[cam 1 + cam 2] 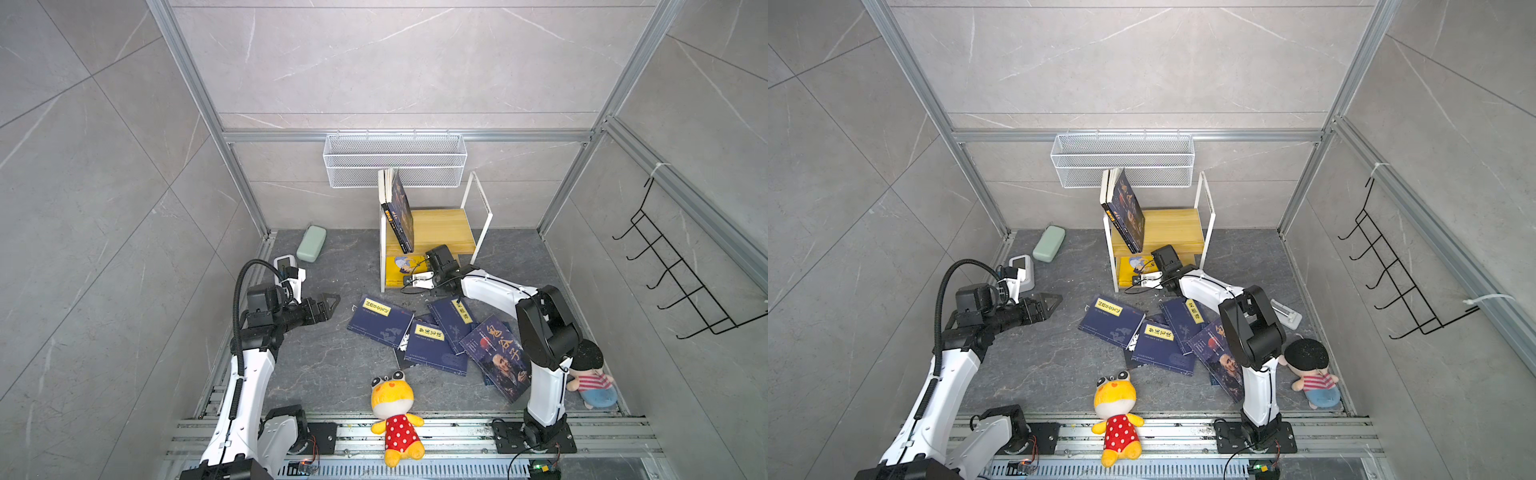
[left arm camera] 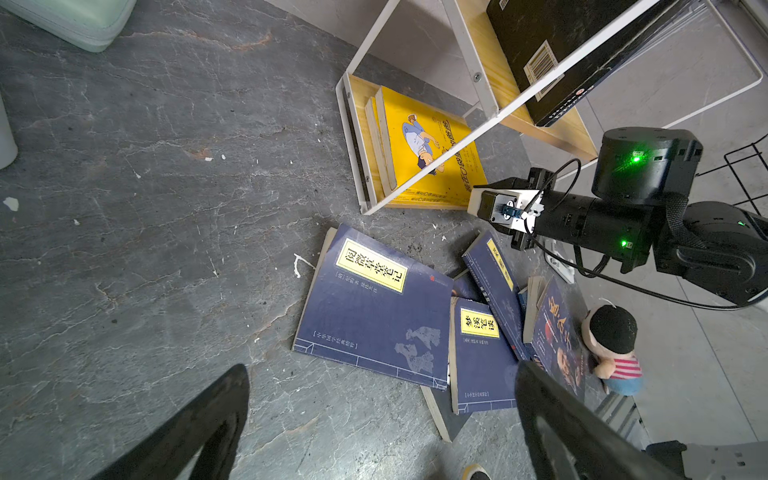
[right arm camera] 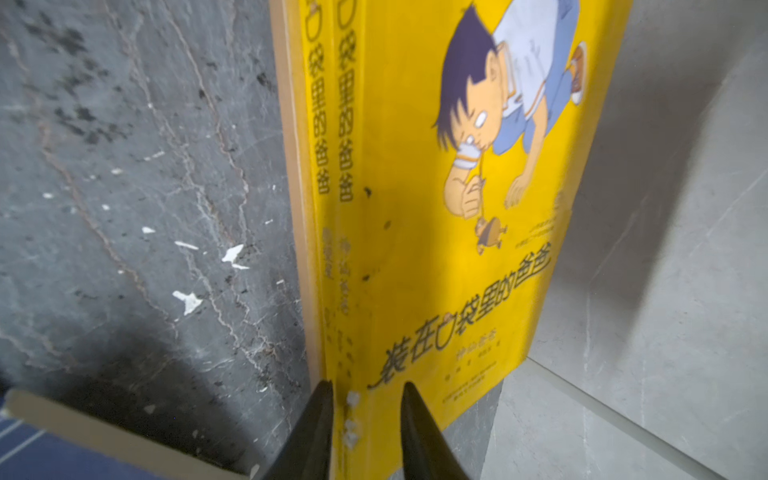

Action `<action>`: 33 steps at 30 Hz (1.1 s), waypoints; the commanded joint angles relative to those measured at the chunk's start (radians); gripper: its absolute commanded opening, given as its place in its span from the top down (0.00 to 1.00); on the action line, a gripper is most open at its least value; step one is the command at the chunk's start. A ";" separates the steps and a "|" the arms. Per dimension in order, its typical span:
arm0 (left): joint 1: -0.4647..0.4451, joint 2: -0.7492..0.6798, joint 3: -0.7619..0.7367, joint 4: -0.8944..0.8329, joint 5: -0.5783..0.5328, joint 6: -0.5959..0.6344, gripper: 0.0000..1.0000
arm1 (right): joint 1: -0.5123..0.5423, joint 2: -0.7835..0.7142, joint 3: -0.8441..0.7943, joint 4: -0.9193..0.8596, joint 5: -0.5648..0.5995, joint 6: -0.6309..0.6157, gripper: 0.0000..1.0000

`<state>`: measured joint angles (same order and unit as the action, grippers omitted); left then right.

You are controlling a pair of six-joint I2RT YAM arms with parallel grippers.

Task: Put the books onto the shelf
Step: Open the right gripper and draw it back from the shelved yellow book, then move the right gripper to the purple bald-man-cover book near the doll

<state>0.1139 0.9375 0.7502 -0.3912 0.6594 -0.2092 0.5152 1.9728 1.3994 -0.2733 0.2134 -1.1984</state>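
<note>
Nearest the overhead camera, a yellow plush frog (image 1: 395, 409) in a red spotted dress lies at the front edge of the dark stone surface (image 1: 324, 374), partly over the metal rail (image 1: 457, 432). Behind it, in both top views, navy books (image 1: 432, 338) lie flat and overlapping in a loose fan, with a portrait book (image 1: 505, 368) showing an old man's face rightmost. At the back stands the shelf (image 1: 442, 226), two wooden boards in a white frame; a few dark books (image 1: 401, 214) lean on its upper board against the left post, and a yellow book (image 1: 397, 268) sits on the lower board. My right hand (image 1: 409, 281) reaches to the front of that lower board, at the yellow book. My left hand (image 1: 332, 300) hovers over bare surface left of the fan. A pale green case (image 1: 311, 243) lies at the back left, a white mesh basket (image 1: 395, 160) hangs on the rear wall, and a small doll (image 1: 590, 372) in a striped shirt lies just right of the right arm. From the left wrist camera, the left hand's fingers (image 2: 224, 399) are spread wide above the surface, the nearest navy book lying beyond them. From the right wrist camera, the right hand's fingers (image 3: 311, 436) stand a narrow gap apart, astride the bottom corner of the yellow book with its cartoon boy; a second yellow spine (image 3: 318, 137) sits just beside it. I cannot tell whether the fingers press the cover.
</note>
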 commanded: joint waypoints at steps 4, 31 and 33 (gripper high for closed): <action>0.002 0.001 0.009 0.022 0.015 -0.001 0.00 | -0.009 -0.012 -0.019 0.037 0.010 -0.006 0.76; 0.017 0.009 0.033 -0.001 0.025 0.033 0.00 | 0.306 -0.557 -0.365 -0.133 0.266 0.543 0.54; 0.019 0.007 0.032 0.001 0.011 0.041 0.00 | 0.394 -0.587 -0.396 -0.149 0.380 0.649 0.52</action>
<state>0.1230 0.9417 0.7502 -0.3931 0.6624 -0.1989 0.8288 1.4239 1.0439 -0.3901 0.4255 -0.7570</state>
